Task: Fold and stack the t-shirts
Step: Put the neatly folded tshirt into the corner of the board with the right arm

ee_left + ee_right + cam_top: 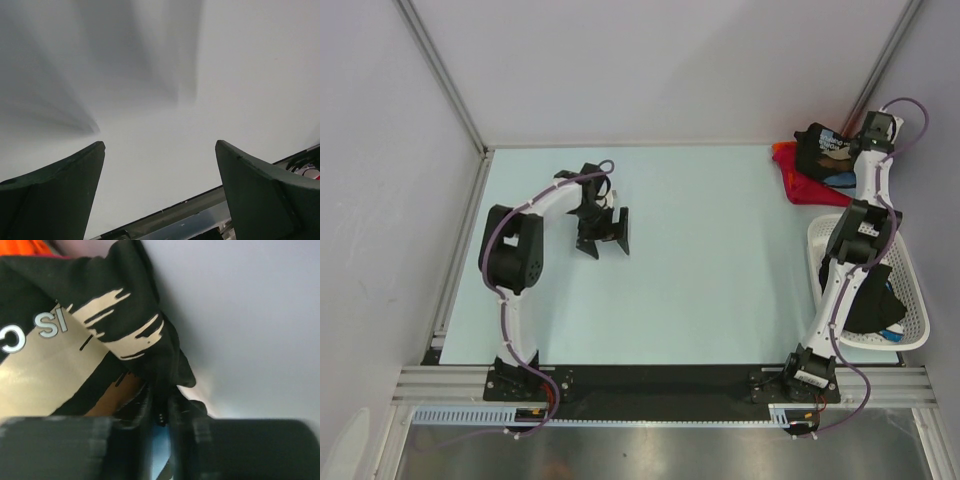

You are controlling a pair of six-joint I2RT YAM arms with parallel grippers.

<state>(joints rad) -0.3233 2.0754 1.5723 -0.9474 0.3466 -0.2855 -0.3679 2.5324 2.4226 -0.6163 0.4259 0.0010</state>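
Nearest to us on the right, the white lattice basket [917, 330] sits against the table's near right edge with a dark garment [876, 296], probably another shirt, heaped inside, and the right arm rises straight over it. Farther in, on the left half, the left gripper [604, 238] hangs over the bare table [720, 260] with its fingers [60, 185] spread wide and nothing between them. At the far right corner lies the stack: a black t-shirt [817, 146] with a cream print on top of a red shirt [808, 188] and an orange one [782, 152]. The right gripper [160, 402] has its fingers pinched nearly together on a fold of the black cloth near its edge. We judge the step to be laying this folded shirt on the stack and letting it go. To do it well we should open the right gripper before drawing it away, so the red and orange layers are not towed along, and leave the shirt on the stack. One pinch point lets the cloth bunch, so a slow, careful release seems wise. Room is tight at that corner: the side wall and back wall close in on the wrist, and the basket rim lies under the arm's return path. The centre and left of the table offer wide open room.
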